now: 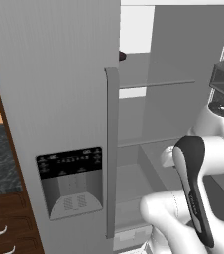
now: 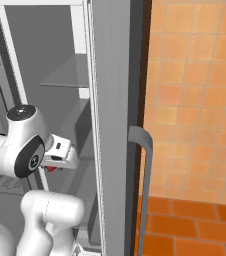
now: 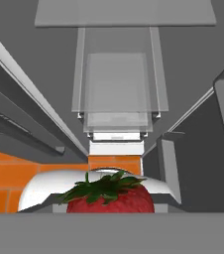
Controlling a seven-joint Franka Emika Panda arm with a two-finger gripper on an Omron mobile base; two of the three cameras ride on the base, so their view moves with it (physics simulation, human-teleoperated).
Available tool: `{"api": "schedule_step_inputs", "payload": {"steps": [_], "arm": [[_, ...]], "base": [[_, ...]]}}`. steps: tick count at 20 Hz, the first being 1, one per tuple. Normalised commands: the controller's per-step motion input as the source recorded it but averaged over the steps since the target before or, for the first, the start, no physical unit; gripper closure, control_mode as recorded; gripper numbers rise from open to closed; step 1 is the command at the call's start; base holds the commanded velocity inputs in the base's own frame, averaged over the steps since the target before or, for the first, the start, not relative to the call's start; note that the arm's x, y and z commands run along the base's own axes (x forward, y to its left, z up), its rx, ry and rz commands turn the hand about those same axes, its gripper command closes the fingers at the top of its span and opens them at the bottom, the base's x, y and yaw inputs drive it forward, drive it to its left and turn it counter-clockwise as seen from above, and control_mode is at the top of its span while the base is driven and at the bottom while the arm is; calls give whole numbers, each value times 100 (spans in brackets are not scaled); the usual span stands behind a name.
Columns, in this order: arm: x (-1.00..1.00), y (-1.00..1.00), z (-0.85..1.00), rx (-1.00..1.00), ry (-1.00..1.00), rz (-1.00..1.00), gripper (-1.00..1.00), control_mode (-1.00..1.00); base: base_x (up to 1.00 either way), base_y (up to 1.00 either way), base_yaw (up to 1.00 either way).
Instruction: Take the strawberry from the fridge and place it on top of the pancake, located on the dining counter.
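Your end effector [image 2: 51, 168] is clenched on the strawberry [image 3: 110, 197], holding the red fruit with its green leaves right at the fingertips, in front of the open right side of the fridge [image 1: 54, 99], with glass shelves [image 3: 116, 89] and orange floor tiles [image 3: 15, 173] beyond it.

One strawberry [image 3: 110, 198], one fridge [image 1: 59, 99] with two long door handles, one water dispenser [image 1: 72, 181] on the left door, plus one small dark round item [image 1: 122, 56] up high.
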Motion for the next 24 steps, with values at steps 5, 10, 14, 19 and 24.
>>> {"api": "schedule_step_inputs", "payload": {"steps": [5, 10, 14, 19, 24], "arm": [[0, 0, 0, 0, 0, 0, 100, 100], [0, 0, 0, 0, 0, 0, 100, 100], [0, 0, 0, 0, 0, 0, 100, 100], [0, 0, 0, 0, 0, 0, 100, 100], [0, 0, 0, 0, 0, 0, 100, 100]], "base": [[-31, 46, -12], [-43, 65, -1], [-56, 45, -27], [-84, 40, -62], [-80, 35, -71]]}}
